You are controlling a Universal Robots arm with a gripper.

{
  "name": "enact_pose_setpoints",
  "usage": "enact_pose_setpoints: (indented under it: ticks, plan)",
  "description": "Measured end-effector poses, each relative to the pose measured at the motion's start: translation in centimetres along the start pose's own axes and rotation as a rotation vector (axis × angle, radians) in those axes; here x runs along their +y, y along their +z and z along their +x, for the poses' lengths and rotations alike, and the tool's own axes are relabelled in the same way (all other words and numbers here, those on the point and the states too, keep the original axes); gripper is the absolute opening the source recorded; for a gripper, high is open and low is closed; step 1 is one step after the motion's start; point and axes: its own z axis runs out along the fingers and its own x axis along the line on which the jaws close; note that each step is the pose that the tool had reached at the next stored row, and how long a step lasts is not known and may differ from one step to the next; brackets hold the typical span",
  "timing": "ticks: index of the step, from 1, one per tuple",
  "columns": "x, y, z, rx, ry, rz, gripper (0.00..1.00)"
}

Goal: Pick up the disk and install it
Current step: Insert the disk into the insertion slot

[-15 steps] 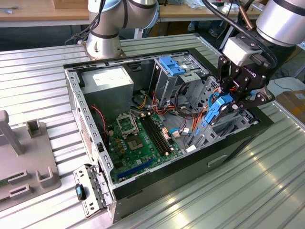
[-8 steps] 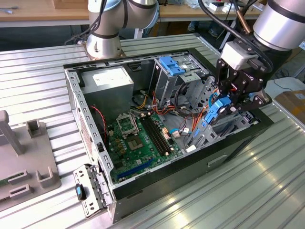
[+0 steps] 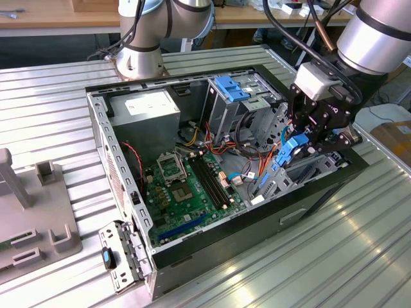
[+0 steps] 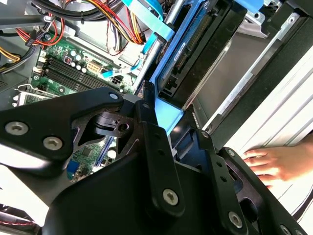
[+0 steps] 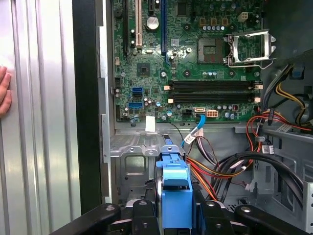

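Disk (image 3: 292,153), dark with bright blue side rails, is held on edge and tilted by the gripper (image 3: 309,142), above the drive bay in the case's corner toward the exterior view's right. How far its lower end has gone into that bay cannot be told. In the first wrist view the black fingers (image 5: 142,215) are closed on the disk (image 5: 175,193), one on either side, and its blue rail end stands up between them at the gripper (image 5: 176,216). The second wrist view shows the same pinch: the gripper (image 4: 173,129) clamps the blue end, and the dark body of the disk (image 4: 205,54) runs away from it alongside the case's wall.

A ribbed metal table (image 3: 334,256) carries everything. The open computer case (image 3: 103,144) lies on its side across the table's middle. Inside it, a grey power supply (image 3: 144,109) with a white label fills the far corner toward the exterior view's left. The green motherboard (image 3: 192,186) covers the case floor. A grey drive cage (image 3: 234,90) with a light-blue latch stands against the far wall. Red, yellow and orange cables (image 5: 215,171) loop between the motherboard and the bay. A person's hand (image 4: 274,164) rests flat on the table just outside the case wall nearest the disk
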Motion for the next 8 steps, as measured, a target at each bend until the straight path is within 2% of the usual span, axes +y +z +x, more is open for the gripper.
enact_pose_setpoints:
  ticks: [6,8]
  plan:
    - [0.0,0.04,0.0,0.0,0.0,0.0,0.37]
    - [0.01,0.36,0.0,0.0003,0.0,0.0,0.37]
